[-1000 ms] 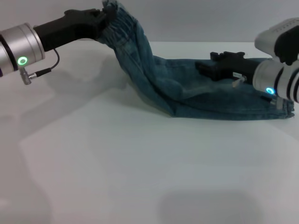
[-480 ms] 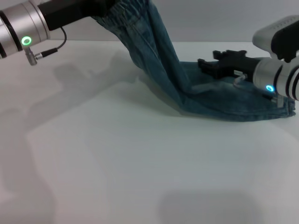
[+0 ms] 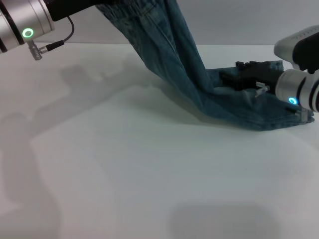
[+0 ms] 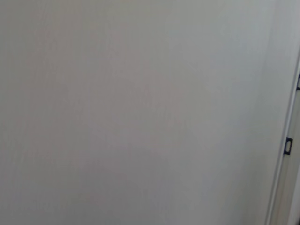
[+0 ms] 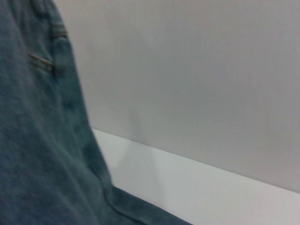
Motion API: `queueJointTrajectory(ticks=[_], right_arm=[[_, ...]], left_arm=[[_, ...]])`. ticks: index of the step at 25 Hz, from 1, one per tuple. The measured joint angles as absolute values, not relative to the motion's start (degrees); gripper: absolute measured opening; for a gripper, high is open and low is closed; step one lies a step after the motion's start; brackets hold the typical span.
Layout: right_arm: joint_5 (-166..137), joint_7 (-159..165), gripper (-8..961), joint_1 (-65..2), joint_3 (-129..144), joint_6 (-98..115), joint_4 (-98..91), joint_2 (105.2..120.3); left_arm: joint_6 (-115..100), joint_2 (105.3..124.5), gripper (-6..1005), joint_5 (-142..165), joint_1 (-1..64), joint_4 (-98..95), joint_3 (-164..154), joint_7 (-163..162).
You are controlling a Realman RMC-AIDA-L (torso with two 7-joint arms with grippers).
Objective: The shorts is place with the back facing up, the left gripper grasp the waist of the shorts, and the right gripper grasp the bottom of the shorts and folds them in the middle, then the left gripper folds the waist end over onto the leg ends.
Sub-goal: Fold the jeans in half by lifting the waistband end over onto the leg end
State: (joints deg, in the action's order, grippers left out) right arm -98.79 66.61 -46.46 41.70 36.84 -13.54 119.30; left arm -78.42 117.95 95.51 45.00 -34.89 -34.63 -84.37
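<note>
The left gripper (image 3: pixel 97 4) is high at the far left with the waist (image 3: pixel 134 6) of the shorts (image 3: pixel 174 59) beside it. From there the shorts slope down to the table (image 3: pixel 124 174), their low end under the right gripper (image 3: pixel 237 77).

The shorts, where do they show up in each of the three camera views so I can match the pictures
Head view: the shorts hang from the top edge down to the table at right, beside the right end effector.
Left wrist view: not in it, only a blank pale surface.
Right wrist view: they fill the left side.
Shared landmark: the white table under the denim.
</note>
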Motion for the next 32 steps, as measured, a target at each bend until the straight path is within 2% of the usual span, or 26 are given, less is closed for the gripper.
queueJointTrajectory(ticks=[32], right_arm=[[-99.3, 71.9, 517, -60.2, 44.7, 55.5, -2.4, 119.84]], left_arm=[[-78.9, 117.85, 14, 95.4, 45.0, -38.0, -36.0, -85.4]])
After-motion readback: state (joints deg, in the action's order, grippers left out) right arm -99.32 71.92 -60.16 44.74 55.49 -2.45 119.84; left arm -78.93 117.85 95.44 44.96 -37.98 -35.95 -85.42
